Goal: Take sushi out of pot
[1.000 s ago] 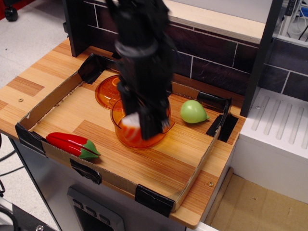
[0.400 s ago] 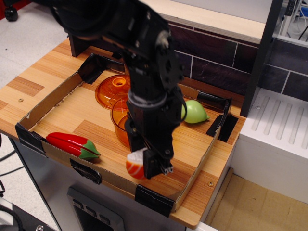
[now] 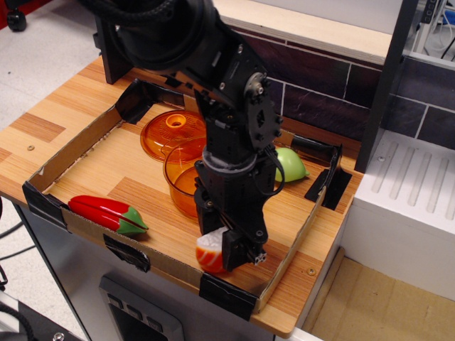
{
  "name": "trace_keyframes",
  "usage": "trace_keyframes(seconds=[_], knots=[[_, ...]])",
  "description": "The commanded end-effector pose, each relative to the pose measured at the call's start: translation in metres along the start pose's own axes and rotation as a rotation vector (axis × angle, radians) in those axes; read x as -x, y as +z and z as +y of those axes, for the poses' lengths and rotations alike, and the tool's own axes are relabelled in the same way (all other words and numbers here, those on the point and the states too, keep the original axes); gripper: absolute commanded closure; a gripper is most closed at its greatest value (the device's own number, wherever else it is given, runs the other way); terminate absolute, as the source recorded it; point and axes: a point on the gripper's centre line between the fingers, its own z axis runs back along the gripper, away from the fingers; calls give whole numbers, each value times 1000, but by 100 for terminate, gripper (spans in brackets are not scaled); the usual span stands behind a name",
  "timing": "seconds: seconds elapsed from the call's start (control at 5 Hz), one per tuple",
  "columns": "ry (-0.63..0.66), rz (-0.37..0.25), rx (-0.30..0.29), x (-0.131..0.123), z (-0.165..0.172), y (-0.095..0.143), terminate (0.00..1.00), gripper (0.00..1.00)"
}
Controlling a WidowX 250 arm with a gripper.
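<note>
Near the table's (image 3: 178, 227) front cardboard edge, the tool (image 3: 226, 250) pinches the sushi (image 3: 211, 251) low, clear of the pot (image 3: 183, 181) behind it; released this close to the rim, the toy would be kept in by the raised cardboard.

Black arm reaches down from upper left, wrist vertical, tool (image 3: 226, 253) low, fingers clamped on sushi (image 3: 210, 251)

The pot (image 3: 182, 175) is glossy, see-through orange plastic, like its lid (image 3: 169, 133). The sushi (image 3: 210, 250) looks smooth plastic. The claw (image 3: 229, 249) is matt black. The table (image 3: 57, 117) is satin wood-grain, fenced with raw cardboard (image 3: 71, 153).
</note>
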Motion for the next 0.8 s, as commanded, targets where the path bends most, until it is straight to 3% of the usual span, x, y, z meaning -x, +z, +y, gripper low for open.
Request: trace_keyframes(seconds=[0.0, 0.2, 0.4, 0.6], knots=[[104, -70, 14, -7, 5, 27, 0, 0], [206, -119, 103, -12, 7, 66, 0, 0], [277, -103, 211, -16, 11, 110, 0, 0], [337, -146, 229, -14, 19, 149, 0, 0]])
